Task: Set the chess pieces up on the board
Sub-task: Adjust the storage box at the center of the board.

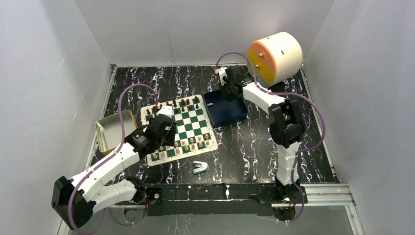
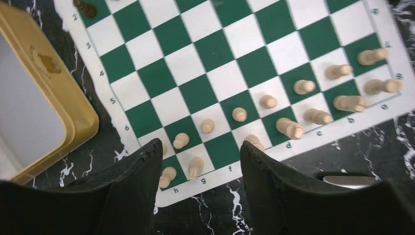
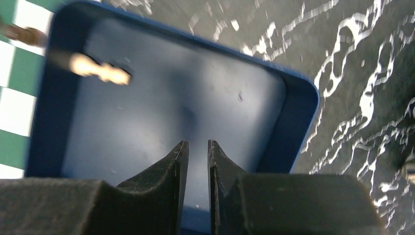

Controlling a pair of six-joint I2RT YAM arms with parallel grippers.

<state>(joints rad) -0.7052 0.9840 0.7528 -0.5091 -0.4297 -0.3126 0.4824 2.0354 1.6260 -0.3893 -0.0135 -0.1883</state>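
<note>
A black tabletop veined with white marbling (image 1: 244,147) fills the middle of the top view, walled in white. At upper right a fat white drum with an orange and yellow face (image 1: 276,56) lies on its side. The thin green-and-white checkered board with a white border (image 1: 188,125) lies left of centre, slightly skewed. Touching its upper right corner is a dark blue rectangular tray (image 3: 303,98), and at the board's left sits a gold rectangular tin (image 1: 117,113).

The left gripper (image 2: 200,147) hangs over the left part of the board, its jaws standing well apart with nothing between them. The right gripper (image 3: 197,143) is over the blue tray, its jaws a narrow slit apart and empty.

A small light-blue stapler-like object (image 1: 199,167) lies on the table below the board.

Light tan wooden chess pieces (image 2: 288,127) stand in two rows along the board's lower edge. Dark brown chess pieces (image 1: 183,103) line its upper edge. One light tan piece (image 3: 100,69) lies on its side in the tray's upper left corner.
</note>
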